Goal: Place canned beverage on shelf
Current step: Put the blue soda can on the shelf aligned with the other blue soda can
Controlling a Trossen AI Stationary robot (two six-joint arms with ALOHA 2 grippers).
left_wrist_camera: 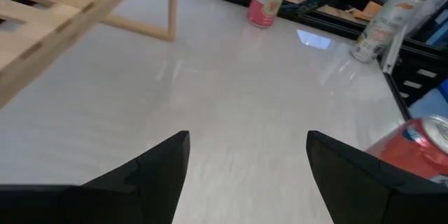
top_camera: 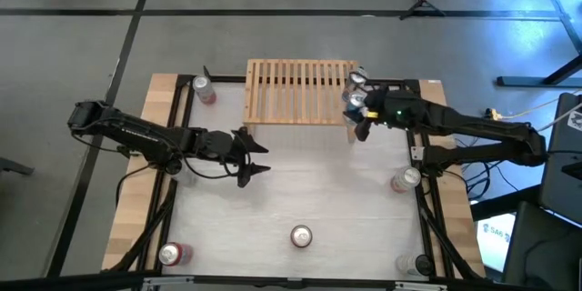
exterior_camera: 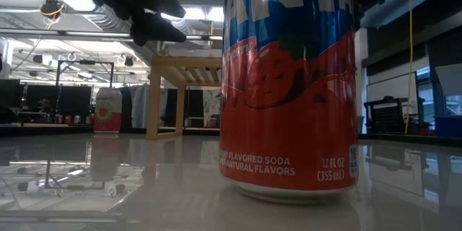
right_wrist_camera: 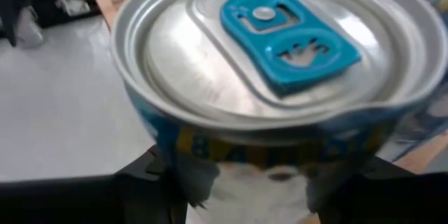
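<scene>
Spare cans [top_camera: 301, 235] dotted the table's lower edge; the right gripper [top_camera: 357, 107] clamped a can [top_camera: 356, 100] at the shelf's [top_camera: 300, 91] right end; left gripper [top_camera: 256, 155] gaped mid-frame.

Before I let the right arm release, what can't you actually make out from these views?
- Right wrist view: the held can fills the picture, hiding the shelf slats under it.
- High view: the right gripper covers the can's base at the shelf edge; contact is unreadable.
- Low view: the red soda can blocks that end of the shelf.

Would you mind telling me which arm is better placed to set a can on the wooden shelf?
Right: its gripper holds a blue-tabbed aluminium can at the slatted light-wood shelf; the left gripper hangs empty, jaws open.
</scene>
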